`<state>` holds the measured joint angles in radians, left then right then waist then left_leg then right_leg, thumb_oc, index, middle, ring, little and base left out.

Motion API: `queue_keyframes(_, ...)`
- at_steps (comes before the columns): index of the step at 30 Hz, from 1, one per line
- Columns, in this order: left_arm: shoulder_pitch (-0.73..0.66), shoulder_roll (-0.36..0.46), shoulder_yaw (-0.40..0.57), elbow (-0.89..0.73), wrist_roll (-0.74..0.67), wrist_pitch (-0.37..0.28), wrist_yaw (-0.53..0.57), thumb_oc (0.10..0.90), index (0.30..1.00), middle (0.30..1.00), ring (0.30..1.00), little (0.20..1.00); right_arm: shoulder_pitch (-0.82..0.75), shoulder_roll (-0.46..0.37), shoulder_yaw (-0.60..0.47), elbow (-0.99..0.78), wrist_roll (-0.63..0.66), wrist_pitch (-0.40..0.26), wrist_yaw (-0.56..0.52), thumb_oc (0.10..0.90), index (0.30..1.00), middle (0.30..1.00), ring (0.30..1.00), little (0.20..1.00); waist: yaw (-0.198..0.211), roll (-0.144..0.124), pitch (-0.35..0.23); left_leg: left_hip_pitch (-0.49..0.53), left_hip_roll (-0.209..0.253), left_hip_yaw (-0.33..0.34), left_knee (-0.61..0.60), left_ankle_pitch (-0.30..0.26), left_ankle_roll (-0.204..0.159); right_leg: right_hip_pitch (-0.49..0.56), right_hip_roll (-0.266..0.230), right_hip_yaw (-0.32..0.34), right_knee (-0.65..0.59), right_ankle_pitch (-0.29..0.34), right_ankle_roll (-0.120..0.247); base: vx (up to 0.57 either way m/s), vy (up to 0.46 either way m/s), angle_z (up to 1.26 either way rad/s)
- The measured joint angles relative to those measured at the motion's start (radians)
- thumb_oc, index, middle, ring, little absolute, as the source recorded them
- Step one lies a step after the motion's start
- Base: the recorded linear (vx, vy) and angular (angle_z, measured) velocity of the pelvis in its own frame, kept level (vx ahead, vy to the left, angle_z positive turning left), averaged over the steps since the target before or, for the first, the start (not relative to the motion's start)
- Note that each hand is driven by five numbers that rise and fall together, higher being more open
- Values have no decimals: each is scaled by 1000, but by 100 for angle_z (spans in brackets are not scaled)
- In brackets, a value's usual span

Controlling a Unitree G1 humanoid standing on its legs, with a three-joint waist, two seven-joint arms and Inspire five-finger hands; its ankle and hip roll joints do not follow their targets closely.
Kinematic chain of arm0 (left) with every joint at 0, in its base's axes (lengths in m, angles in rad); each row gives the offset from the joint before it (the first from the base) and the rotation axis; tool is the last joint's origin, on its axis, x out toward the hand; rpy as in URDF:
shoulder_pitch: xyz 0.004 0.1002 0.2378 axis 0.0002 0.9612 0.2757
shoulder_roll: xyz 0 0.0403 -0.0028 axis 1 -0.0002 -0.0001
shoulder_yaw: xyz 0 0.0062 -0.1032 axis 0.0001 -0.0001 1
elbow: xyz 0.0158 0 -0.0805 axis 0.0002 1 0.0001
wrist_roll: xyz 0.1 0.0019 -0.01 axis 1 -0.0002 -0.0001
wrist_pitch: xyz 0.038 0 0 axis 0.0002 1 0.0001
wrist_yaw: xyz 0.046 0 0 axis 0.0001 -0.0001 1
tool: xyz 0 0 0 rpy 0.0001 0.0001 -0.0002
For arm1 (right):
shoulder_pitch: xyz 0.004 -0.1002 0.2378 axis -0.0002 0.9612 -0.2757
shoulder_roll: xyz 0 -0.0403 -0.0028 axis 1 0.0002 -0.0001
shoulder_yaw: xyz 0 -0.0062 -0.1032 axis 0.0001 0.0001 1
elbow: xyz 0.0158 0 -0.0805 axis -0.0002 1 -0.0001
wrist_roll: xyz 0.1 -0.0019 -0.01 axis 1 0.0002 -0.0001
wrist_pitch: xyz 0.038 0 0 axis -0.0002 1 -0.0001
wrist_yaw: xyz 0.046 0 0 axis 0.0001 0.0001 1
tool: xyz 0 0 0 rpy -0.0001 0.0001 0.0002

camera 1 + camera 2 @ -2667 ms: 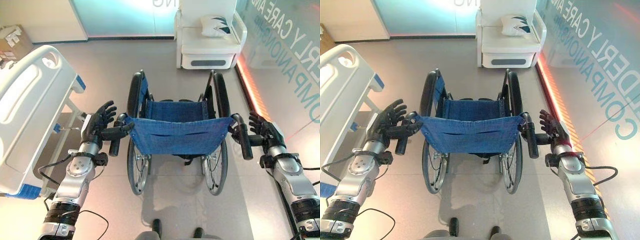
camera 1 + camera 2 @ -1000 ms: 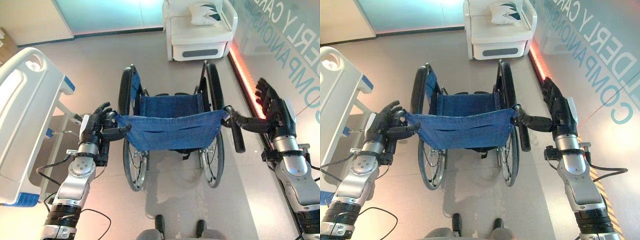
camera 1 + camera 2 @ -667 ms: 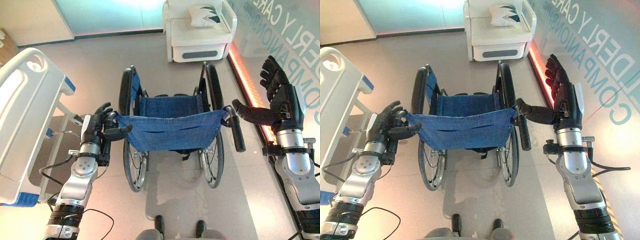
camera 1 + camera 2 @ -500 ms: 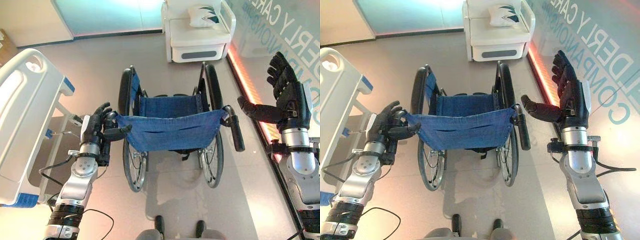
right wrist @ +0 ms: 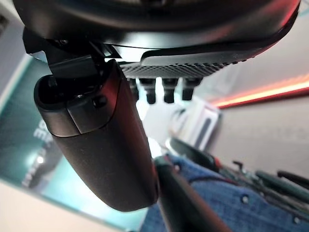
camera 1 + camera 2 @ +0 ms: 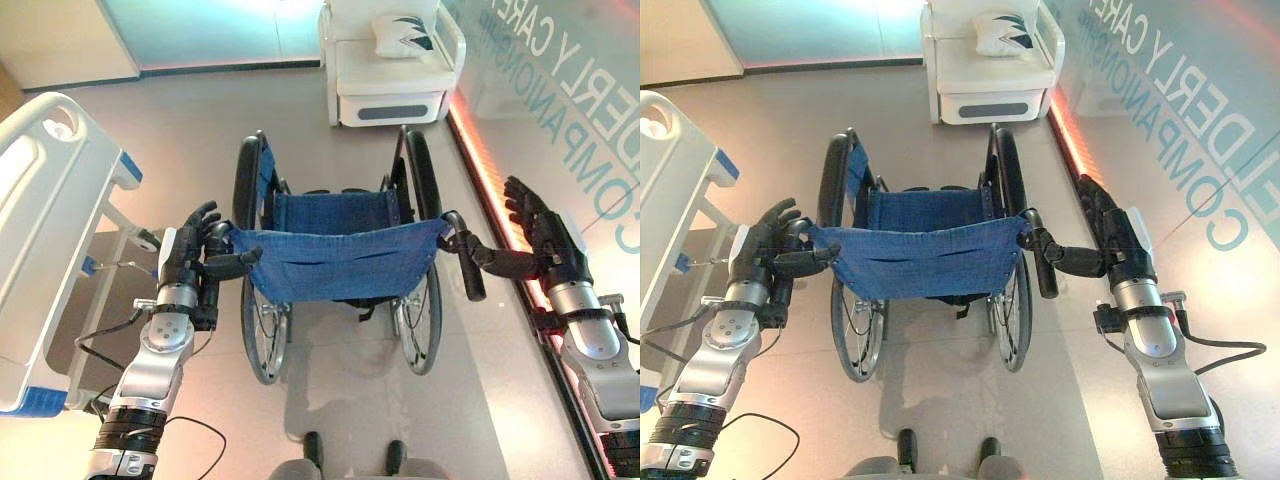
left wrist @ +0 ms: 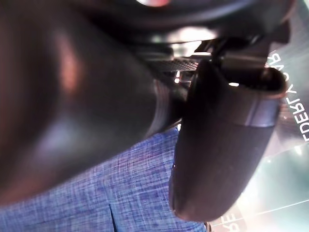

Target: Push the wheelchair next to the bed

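Note:
The wheelchair (image 6: 340,262), with a blue fabric back and black wheels, stands on the floor right in front of me, facing away. My left hand (image 6: 185,262) is open at its left push handle (image 6: 208,300), with the thumb (image 7: 222,145) lying toward the blue fabric. My right hand (image 6: 545,245) is open beside the right push handle (image 6: 470,275). Its fingers are straight and its thumb (image 5: 101,150) reaches across to the handle's upper end. The white bed (image 6: 40,230) with blue corner caps stands to the left of the wheelchair, a gap apart.
A white armchair (image 6: 390,90) with a patterned pillow stands straight ahead of the wheelchair. A glass wall with large lettering (image 6: 570,110) and an orange floor light strip (image 6: 490,160) runs along the right. Open grey floor lies between the wheelchair and the armchair.
My right hand, which was raised clear of the right handle, has dropped back down beside it, thumb against it. The left hand stays at its handle. The view shifted slightly.

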<state>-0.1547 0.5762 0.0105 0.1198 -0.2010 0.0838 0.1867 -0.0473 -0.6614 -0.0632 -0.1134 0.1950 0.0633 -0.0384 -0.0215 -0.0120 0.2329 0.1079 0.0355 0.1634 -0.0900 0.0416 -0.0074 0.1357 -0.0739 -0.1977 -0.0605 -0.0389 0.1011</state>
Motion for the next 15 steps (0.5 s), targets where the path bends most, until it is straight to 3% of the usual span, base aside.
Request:
queue_keyframes(7,-10,3,-5,28,-7,-1,1,800,900,900,900,900,-49,-1,43,32,2,57,67,800,900,900,900,900,-4,-13,-11,7,1,5,0,1,2,0,-1,2,9,0,0,4,-3,-1)
queue_keyframes(15,-24,3,-29,67,-10,-3,2,800,900,900,900,900,-112,-7,96,71,11,105,73,800,900,900,900,900,-8,-8,-19,15,1,3,5,1,2,11,-1,0,9,0,0,0,0,0)
